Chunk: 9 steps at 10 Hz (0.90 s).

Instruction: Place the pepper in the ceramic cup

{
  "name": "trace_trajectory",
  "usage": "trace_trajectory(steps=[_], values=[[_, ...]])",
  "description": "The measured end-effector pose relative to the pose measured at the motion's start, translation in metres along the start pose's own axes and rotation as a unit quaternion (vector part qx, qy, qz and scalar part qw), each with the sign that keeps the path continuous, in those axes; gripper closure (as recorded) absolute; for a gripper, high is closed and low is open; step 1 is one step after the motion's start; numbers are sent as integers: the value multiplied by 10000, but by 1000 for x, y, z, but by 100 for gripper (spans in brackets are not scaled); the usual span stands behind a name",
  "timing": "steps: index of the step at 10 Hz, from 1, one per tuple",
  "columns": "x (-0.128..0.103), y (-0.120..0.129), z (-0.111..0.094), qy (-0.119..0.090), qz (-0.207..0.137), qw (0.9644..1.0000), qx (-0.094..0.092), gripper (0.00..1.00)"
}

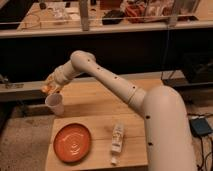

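The fingers (pixel 51 89) hang just above the cup (pixel 55 105), at the far left corner of the counter (pixel 100 100). An orange bit shows at them, likely the pepper (pixel 49 88), so they seem closed on it, though how tightly I cannot tell. The cup stands upright at the counter's left edge. Nearer, an orange plate (pixel 73 142) lies flat. To its right a white bottle (pixel 117 138) lies on its side. The white arm (pixel 105 77) reaches in from the right.
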Motion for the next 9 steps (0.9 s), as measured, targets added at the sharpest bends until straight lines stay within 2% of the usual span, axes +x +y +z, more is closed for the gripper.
trace_trajectory(steps=[2,4,6,9], values=[[-10,5,6,-352,83,9993,-31,100],[-21,15,8,-500,129,9986,-132,100],[-35,27,12,-469,224,9982,-312,100],[-20,44,10,-450,592,9968,-306,100]])
